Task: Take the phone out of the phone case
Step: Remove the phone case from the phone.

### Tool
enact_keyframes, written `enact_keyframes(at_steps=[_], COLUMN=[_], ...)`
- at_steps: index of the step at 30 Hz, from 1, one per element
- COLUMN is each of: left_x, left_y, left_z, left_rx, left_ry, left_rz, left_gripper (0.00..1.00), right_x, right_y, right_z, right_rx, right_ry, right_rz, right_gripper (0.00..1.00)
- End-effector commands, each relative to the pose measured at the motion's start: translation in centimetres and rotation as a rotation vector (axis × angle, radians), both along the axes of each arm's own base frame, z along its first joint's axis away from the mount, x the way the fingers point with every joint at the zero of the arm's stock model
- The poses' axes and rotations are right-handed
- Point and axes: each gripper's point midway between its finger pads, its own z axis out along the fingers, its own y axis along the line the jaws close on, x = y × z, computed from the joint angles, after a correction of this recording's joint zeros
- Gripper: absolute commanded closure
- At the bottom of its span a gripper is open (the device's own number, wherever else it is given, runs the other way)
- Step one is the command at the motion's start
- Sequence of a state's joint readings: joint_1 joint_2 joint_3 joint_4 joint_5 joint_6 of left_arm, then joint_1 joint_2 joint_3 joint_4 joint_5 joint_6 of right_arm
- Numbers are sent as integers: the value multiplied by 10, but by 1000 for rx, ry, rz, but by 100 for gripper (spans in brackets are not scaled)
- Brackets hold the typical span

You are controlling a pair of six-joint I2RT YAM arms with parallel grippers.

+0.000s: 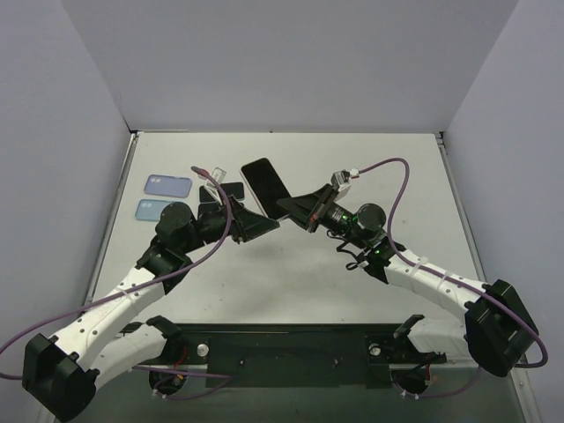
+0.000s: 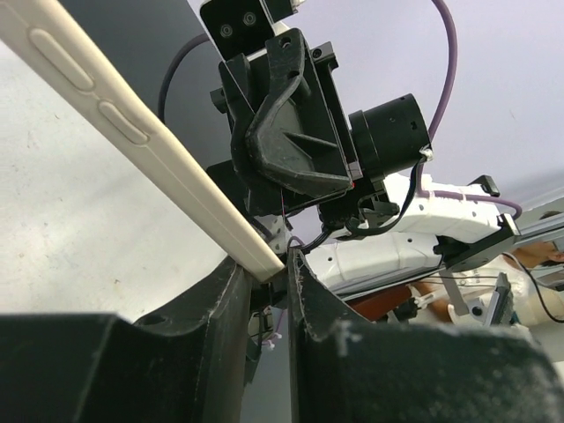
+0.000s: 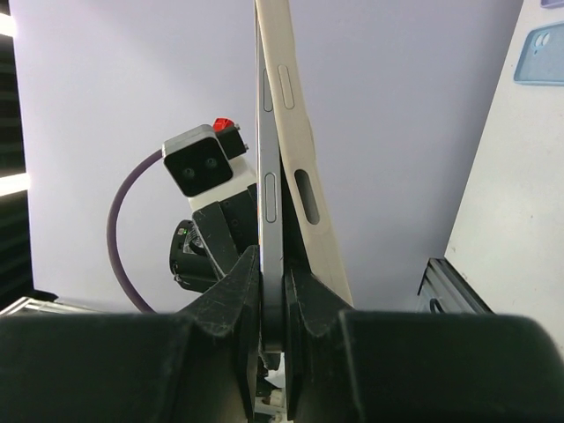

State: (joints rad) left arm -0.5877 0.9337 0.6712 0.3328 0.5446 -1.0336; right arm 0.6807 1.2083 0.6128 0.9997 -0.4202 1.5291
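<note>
The cream phone case [image 3: 306, 181] splays off the grey phone [image 3: 269, 198], which is clamped by its edge in the right gripper [image 3: 271, 291]. The narrow left gripper [image 2: 264, 267] pinches the case's corner, and both hang above the table [image 1: 379, 154]. Two blue cases [image 1: 166, 185] lie far left, close together.

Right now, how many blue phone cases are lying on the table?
2. Both lie far left on the table: the far blue case, and the near blue case just in front of it, partly behind the left arm. The arms may hide more.
</note>
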Motion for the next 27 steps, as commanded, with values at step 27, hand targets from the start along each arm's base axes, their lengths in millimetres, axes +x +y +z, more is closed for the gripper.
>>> enact_keyframes(at_steps=[27], left_x=[40], left_y=[67], left_z=[-104], left_rx=[419], left_ry=[86], left_rz=[408], left_gripper=[100], right_x=[-16], right_y=[-28], right_z=[87], right_rx=[347], right_ry=[-151], right_rz=[46], right_gripper=[100])
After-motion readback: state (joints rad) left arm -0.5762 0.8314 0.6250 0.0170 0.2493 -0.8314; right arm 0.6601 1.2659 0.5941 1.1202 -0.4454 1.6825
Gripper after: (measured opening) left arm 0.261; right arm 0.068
